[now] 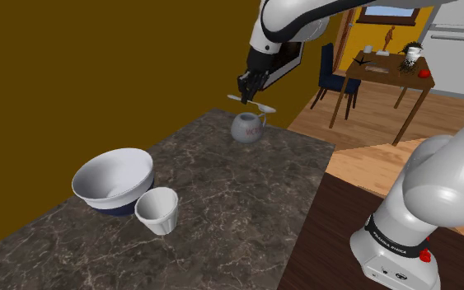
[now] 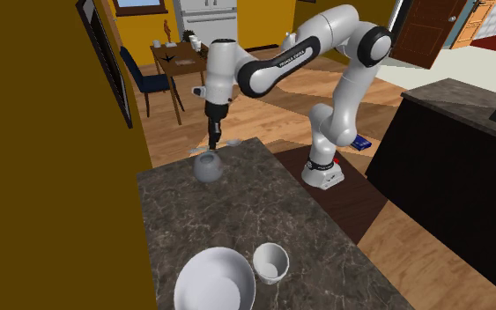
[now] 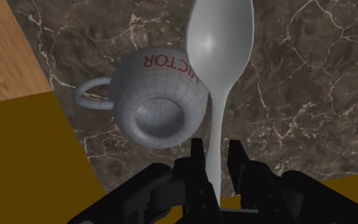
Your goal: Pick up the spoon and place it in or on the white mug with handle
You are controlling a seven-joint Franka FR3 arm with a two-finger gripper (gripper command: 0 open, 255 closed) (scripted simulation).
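A pale grey spoon (image 3: 220, 44) is clasped by its handle between my gripper's (image 3: 217, 167) black fingers, its bowl pointing away from the hand. Just below it stands the white-grey mug (image 3: 158, 95) with red lettering; its mouth faces up and its handle (image 3: 92, 95) sticks out sideways. In the shoulder view my gripper (image 1: 250, 89) hangs a little above the mug (image 1: 248, 127) at the far end of the dark marble counter (image 1: 222, 214), and the spoon (image 1: 264, 108) lies roughly level over the rim. The second exterior view has the gripper (image 2: 214, 141) over the mug (image 2: 206, 166).
A large white bowl (image 1: 113, 177) and a small white ribbed cup (image 1: 157, 211) stand at the counter's near end. A brown wall (image 1: 73, 74) runs along the shoulder view's left. Beyond the counter are wooden floor, a dining table (image 1: 391, 70) and a blue chair (image 1: 337, 74).
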